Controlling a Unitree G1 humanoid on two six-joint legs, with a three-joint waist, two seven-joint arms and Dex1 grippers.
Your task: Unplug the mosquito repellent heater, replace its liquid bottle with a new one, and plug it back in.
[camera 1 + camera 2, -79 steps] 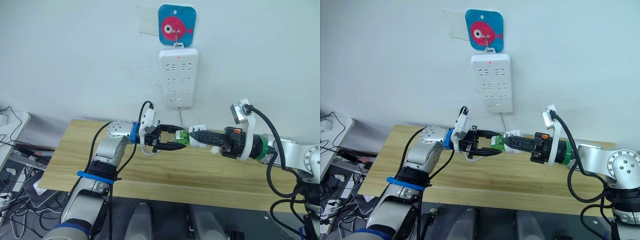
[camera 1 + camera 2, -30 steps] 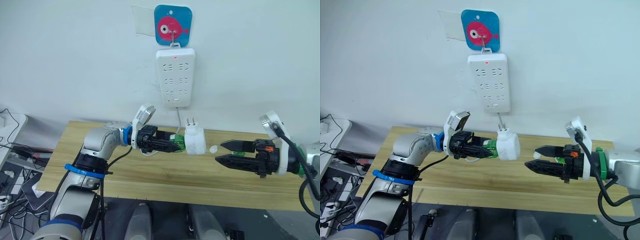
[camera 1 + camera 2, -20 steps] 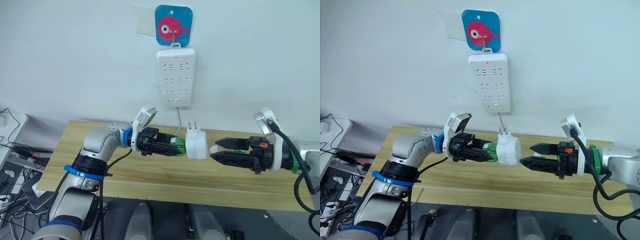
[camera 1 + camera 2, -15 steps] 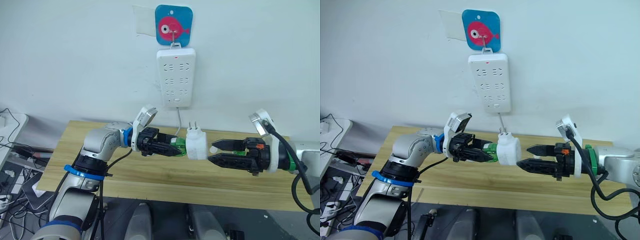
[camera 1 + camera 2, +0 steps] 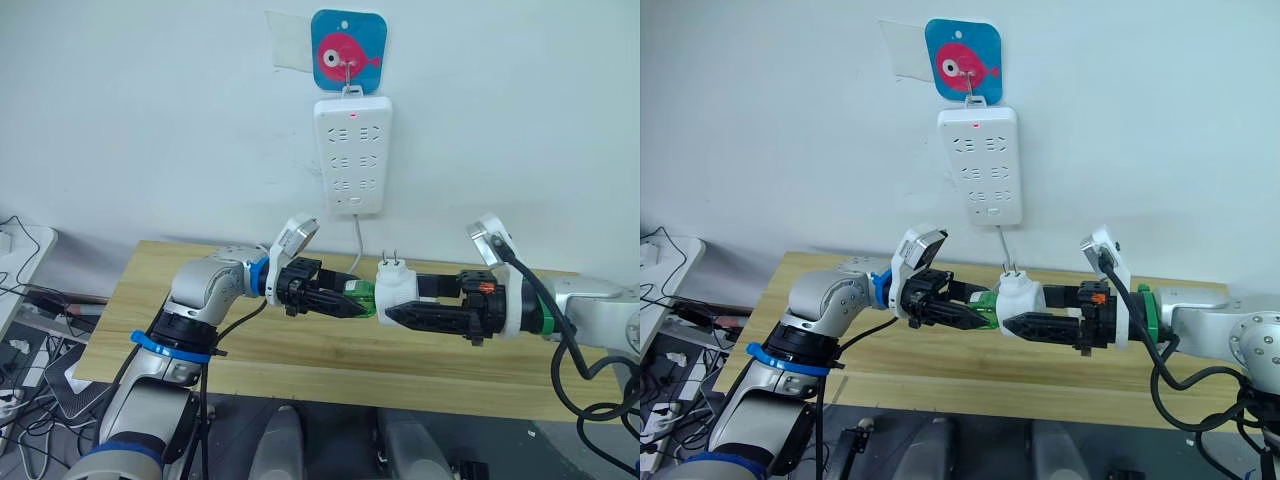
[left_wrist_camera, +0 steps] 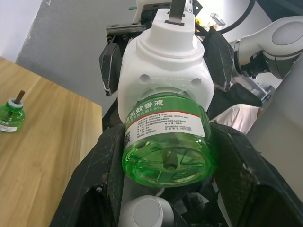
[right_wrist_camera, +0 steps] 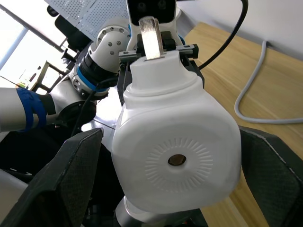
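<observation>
Holding the unplugged heater above the worktop, right fingers closing around its body, left fingers clenched on the bottle; plugging back into the power strip remains.

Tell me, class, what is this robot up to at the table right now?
The robot holds a mosquito repellent heater in the air above the wooden table, unplugged from the power strip on the wall. The left gripper grips the green liquid bottle fitted in the heater, while the right gripper has its fingers around the white body. Another green bottle stands on the table.
</observation>
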